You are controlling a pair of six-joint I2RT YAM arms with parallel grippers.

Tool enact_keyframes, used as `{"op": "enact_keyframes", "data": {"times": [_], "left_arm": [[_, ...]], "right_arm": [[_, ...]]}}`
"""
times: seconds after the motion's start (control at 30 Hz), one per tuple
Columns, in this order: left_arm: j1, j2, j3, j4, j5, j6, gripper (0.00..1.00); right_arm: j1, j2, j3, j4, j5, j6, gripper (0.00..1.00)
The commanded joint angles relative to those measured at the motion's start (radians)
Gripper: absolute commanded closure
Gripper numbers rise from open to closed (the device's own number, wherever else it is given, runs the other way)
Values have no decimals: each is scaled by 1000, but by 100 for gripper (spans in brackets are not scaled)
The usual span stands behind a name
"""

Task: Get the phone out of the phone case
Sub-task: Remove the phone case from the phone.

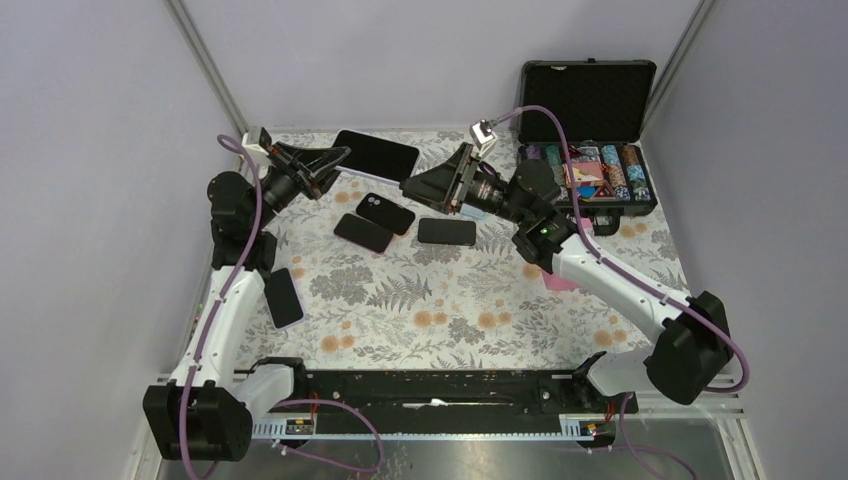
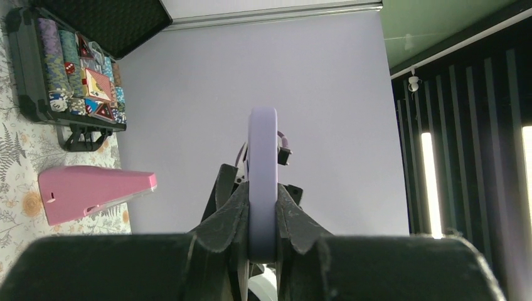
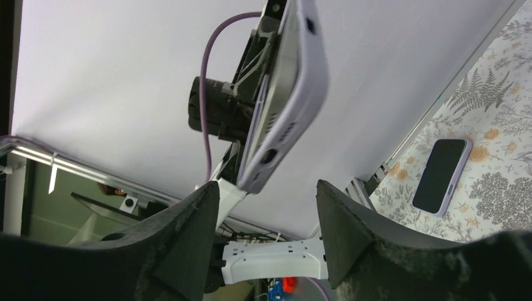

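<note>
From above, my left gripper (image 1: 338, 160) reaches toward the far side of the floral table (image 1: 470, 300) and holds the phone (image 1: 375, 153) by one end, dark screen facing up, raised near the back wall. My right gripper (image 1: 408, 187) points at the phone's near corner, just beside it; whether it touches I cannot tell from here. Three dark phones (image 1: 385, 212) lie flat on the cloth below the two grippers, and a fourth phone (image 1: 283, 297) lies by my left arm. An open chip case (image 1: 590, 130) sits at the far right, and a pink object (image 1: 560, 282) shows partly under my right arm.

My left wrist camera gives what the overhead view hides — the grip itself. The lavender phone case (image 2: 262, 157) stands edge-on, and my two left fingers (image 2: 229, 216) are clamped against its two faces. The pink object (image 2: 94, 186) is in full view here, lying on the cloth near the chip case (image 2: 63, 69).

My right wrist camera looks up at the phone from its free end. The case (image 3: 307, 81) wraps the back and rim, and the phone sits inside it — not out. My right fingers (image 3: 188, 238) stand wide apart below that end, with a visible gap to it and nothing between them. This view shows that the fourth phone (image 3: 441, 177) wears a lavender case too.
</note>
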Motion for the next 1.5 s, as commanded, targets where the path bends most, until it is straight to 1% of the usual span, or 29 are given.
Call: {"op": "enact_keyframes", "data": {"times": [0.0,0.2,0.33,0.37,0.4,0.47,0.5,0.57,0.6,0.67,0.77,0.8,0.87,0.93,1.03,1.17,1.3,1.47], "left_arm": [[0,-43,71,54,-50,-56,100],[0,-48,70,50,-49,-63,100],[0,-50,63,59,-52,-79,100],[0,-50,61,67,-54,-83,100],[0,-50,60,65,-54,-81,100],[0,-51,58,56,-58,-79,100],[0,-51,56,55,-59,-79,100],[0,-51,49,54,-60,-86,100],[0,-53,46,55,-62,-94,100],[0,-55,39,58,-70,-121,100],[0,-60,32,29,-80,-172,100],[0,-61,28,5,-79,-194,100],[-1,-59,13,-27,-67,-257,100],[0,-54,1,-58,-50,-292,100],[-1,-50,-10,-148,-26,-293,100],[-8,-50,-85,-113,-10,-370,100],[-20,-49,-125,-98,-2,-419,100],[-43,-51,-137,-123,9,-432,100]], "right_arm": [[15,35,41,126,73,-3,39],[15,71,37,217,84,38,54],[15,90,31,244,82,55,58],[14,93,30,248,82,60,57],[16,95,28,259,84,67,55],[15,97,31,273,89,74,45],[16,99,36,270,90,75,42],[15,106,47,268,80,70,40],[14,108,49,269,78,67,45],[14,119,45,279,69,63,58],[15,127,31,309,57,42,75],[14,128,28,319,53,29,79],[16,130,25,353,41,-7,84],[15,132,26,386,19,-47,88],[15,137,27,446,-19,-91,91],[16,132,26,459,-58,-158,94],[15,121,25,443,-94,-234,96],[14,115,29,407,-162,-347,96]]}}
